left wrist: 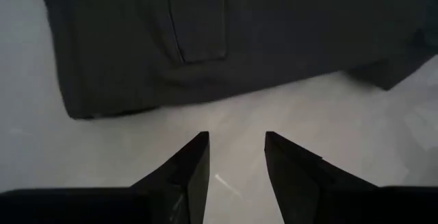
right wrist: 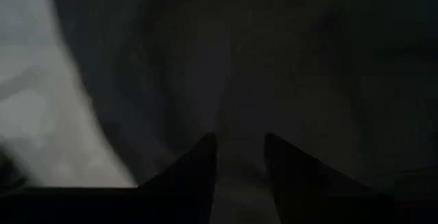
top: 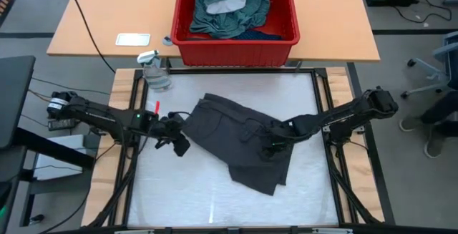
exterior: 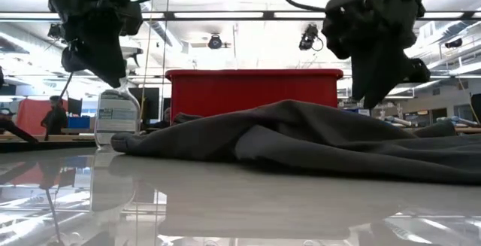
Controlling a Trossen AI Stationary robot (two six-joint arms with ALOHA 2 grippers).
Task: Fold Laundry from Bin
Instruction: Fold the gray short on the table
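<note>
A dark grey garment (top: 240, 142) lies spread on the white worktop (top: 172, 198), its long axis running diagonally from near the left arm toward the front right. Behind, on a tan wooden table (top: 100, 16), the red bin (top: 236, 46) holds teal-green laundry (top: 232, 8). A spray bottle (top: 156, 71) stands at the worktop's far left corner; its label cannot be read. An open-plan room with ceiling strip lights lies beyond. The left tool (left wrist: 236, 159) hovers parted and empty just beside the garment's edge. The right tool (right wrist: 239, 157), fingers apart, sits over the cloth; whether it grips cannot be told.
</note>
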